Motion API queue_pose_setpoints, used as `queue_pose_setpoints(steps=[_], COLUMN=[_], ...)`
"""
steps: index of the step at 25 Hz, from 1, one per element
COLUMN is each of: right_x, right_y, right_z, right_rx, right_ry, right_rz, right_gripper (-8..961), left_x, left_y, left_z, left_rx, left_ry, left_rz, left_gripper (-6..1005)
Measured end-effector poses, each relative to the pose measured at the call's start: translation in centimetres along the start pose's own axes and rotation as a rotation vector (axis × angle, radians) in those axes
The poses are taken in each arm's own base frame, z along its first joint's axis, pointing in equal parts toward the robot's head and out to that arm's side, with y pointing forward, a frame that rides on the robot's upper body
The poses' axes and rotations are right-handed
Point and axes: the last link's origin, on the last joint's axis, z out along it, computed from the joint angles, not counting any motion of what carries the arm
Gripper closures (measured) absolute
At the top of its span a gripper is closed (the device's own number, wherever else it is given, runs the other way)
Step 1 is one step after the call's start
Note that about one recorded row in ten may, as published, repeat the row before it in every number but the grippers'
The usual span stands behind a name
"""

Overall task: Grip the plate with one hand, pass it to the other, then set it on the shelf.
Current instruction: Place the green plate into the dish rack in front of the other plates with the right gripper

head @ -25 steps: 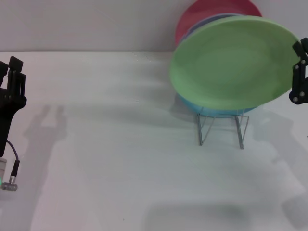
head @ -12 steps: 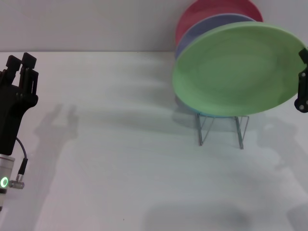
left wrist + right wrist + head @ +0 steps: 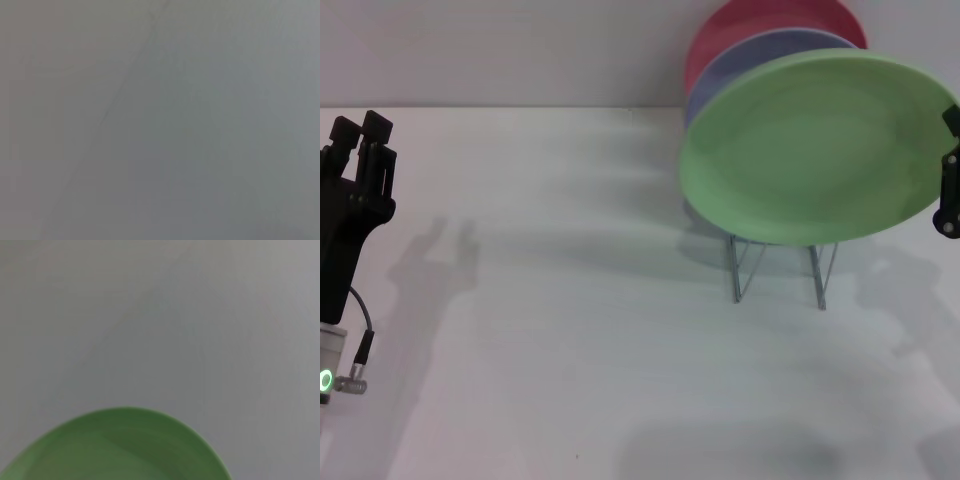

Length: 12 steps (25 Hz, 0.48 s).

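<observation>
The light green plate (image 3: 815,150) hangs tilted in the air at the right, in front of and above the shelf (image 3: 778,268), a thin wire rack. My right gripper (image 3: 950,170) is at the right edge of the head view, shut on the plate's right rim. In the right wrist view the plate (image 3: 120,450) shows as a green arc over the white table. My left gripper (image 3: 360,130) stands far off at the left, fingers pointing up and open, holding nothing. The left wrist view shows only plain grey surface.
A red plate (image 3: 760,25) and a lavender plate (image 3: 740,65) stand upright in the rack behind the green one. The white table (image 3: 570,300) stretches between the two arms. A wall runs along the back.
The green plate has shifted slightly down and to the right, now covering the blue plate under it. My left arm has moved a little up and inward.
</observation>
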Motion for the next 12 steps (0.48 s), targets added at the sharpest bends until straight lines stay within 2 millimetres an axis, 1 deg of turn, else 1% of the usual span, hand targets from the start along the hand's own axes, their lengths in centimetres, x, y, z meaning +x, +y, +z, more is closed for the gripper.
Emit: queue_pose_setpoints(steps=[7,12], right_x=[-0.06,-0.58], right_y=[-0.27,-0.86], right_z=[-0.26,-0.26], right_rx=[0.014,0.049], right_ry=[0.001,-0.038], right_rz=[-0.004,0.016], right_gripper=[935,935], left_x=[0.08,0.11], left_y=[-0.14,0.06], left_z=[-0.09,0.36], left_rx=[0.004,-0.006], left_ry=[0.001,0.003], left_rz=[0.001,-0.006], left_gripper=[621,621])
